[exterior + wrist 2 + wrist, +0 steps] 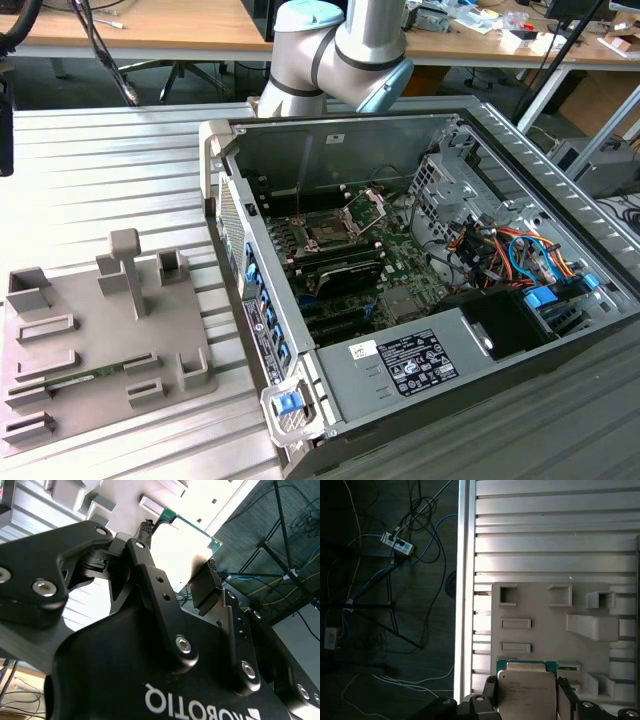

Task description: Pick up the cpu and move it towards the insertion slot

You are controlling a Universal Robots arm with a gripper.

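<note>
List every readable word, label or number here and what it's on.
Nothing reads clearly enough to quote.
On the cpu lid: faint print, too blurred.
On the power supply: two labels, too small.
On the gripper body: white maker's logo, upside down, partly cut off.

Arm: silver-grey tubes, pale blue joint caps. Gripper: matte black linkage fingers, silver hex-socket screws, white lettering on body.
</note>
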